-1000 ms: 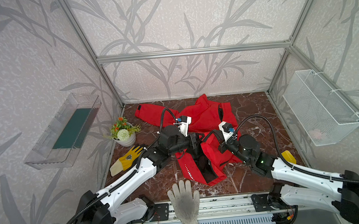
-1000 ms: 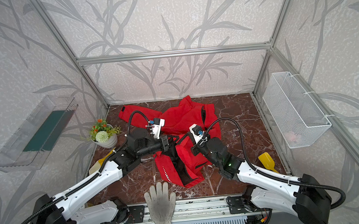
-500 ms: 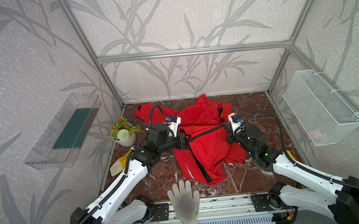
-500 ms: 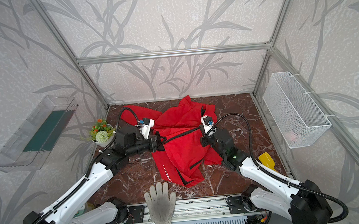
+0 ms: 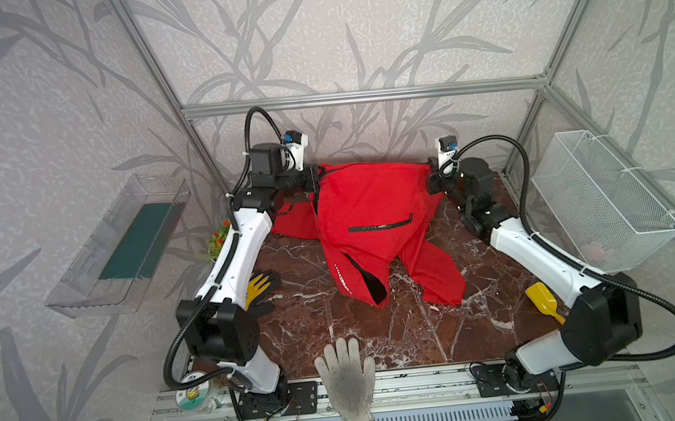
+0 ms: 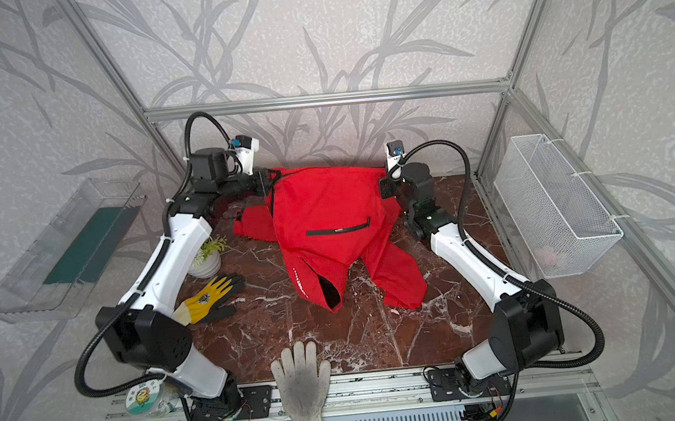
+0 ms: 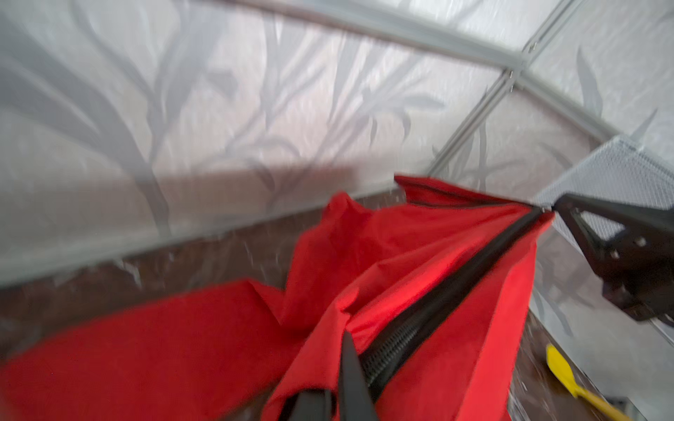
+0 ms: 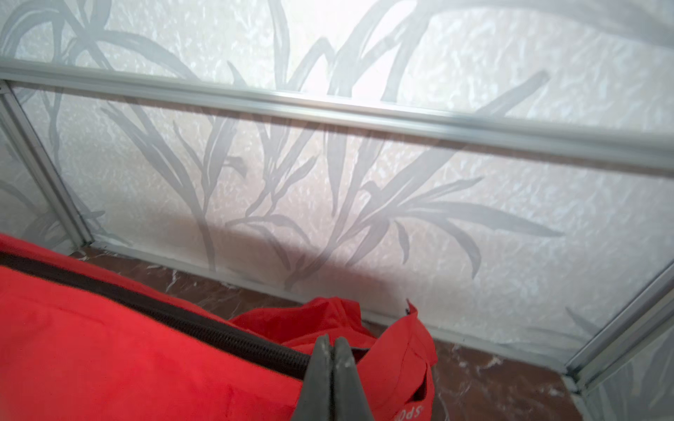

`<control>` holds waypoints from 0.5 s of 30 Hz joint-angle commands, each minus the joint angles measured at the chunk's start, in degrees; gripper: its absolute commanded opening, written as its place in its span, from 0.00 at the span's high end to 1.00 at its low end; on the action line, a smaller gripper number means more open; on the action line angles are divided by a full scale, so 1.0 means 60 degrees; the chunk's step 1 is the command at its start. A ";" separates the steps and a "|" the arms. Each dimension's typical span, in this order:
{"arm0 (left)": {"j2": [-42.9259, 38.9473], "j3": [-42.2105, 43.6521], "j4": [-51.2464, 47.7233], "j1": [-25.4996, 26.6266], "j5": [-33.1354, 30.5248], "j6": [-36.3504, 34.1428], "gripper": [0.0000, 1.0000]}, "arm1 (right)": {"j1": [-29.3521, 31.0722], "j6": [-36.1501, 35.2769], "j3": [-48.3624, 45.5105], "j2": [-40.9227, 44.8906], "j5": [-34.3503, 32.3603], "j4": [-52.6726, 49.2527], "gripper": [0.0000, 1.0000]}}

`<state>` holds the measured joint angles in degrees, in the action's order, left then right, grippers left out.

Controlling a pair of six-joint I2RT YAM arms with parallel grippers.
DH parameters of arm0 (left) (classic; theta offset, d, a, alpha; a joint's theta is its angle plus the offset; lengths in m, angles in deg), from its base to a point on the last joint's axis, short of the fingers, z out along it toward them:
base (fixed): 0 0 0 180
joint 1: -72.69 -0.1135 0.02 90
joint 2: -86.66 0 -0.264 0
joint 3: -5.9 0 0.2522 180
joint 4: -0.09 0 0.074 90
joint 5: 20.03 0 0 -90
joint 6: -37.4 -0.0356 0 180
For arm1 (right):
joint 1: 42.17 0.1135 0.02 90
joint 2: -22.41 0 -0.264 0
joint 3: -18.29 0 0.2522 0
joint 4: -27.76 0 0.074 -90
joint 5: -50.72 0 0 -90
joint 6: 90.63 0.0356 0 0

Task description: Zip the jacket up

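Note:
The bright red jacket (image 5: pixel 368 200) (image 6: pixel 327 204) hangs stretched between my two grippers near the back wall, and its lower part and a sleeve trail onto the marble table. My left gripper (image 5: pixel 316 179) (image 6: pixel 271 180) is shut on one end of the taut top edge. My right gripper (image 5: pixel 431 172) (image 6: pixel 384 183) is shut on the other end. In the left wrist view the left gripper (image 7: pixel 333 386) pinches red fabric beside the black front zipper (image 7: pixel 437 299). In the right wrist view the right gripper (image 8: pixel 332 342) is pressed shut at the zipper's (image 8: pixel 182 324) end. A black pocket zipper (image 5: pixel 379 225) faces the front.
A white glove (image 5: pixel 346 379) lies over the front rail and a yellow-and-black glove (image 5: pixel 259 287) by the left arm. A yellow scoop (image 5: pixel 541 295) sits at the front right. There is a wire basket (image 5: pixel 601 196) on the right wall, a clear tray (image 5: pixel 122 243) on the left wall and a small plant pot (image 6: pixel 206 260).
Both grippers rose, moved toward the back wall and spread apart, staying shut. The jacket went from a crumpled heap on the table to hanging stretched between them.

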<state>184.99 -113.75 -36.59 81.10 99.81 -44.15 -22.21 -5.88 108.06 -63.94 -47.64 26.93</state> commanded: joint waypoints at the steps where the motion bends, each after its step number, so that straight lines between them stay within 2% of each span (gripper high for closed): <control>1: 0.0493 -0.2865 -0.0035 -0.0514 -0.0968 -0.0572 1.00 | -0.0484 -0.1484 0.1568 0.0188 -0.1405 0.0377 1.00; 4: 0.0824 -0.4357 -0.0730 -0.0689 -0.1121 -0.0871 1.00 | -0.0609 -0.1789 0.2092 0.0597 -0.1832 -0.0110 1.00; 6: 0.0472 -0.3908 -0.1137 -0.0832 -0.1125 -0.1118 1.00 | -0.0616 -0.1640 0.1393 0.1344 -0.2012 -0.0188 1.00; 8: -0.0465 -0.1865 -0.0863 -0.0910 -0.1096 -0.1339 1.00 | -0.0618 -0.0806 -0.0160 0.2567 -0.2021 -0.0606 1.00; 12: -0.2736 0.3623 0.1182 -0.0903 -0.0836 -0.1201 1.00 | -0.0603 0.1253 -0.3198 0.4929 -0.1248 -0.2239 1.00; 15: -0.3750 0.6472 0.1531 -0.0876 -0.0605 -0.0872 1.00 | -0.0539 0.3631 -0.5169 0.6380 -0.0778 -0.3758 1.00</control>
<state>164.49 -84.74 -30.95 77.47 99.42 -49.46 -24.24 2.03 84.21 -29.89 -50.09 15.41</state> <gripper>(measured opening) 0.049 0.051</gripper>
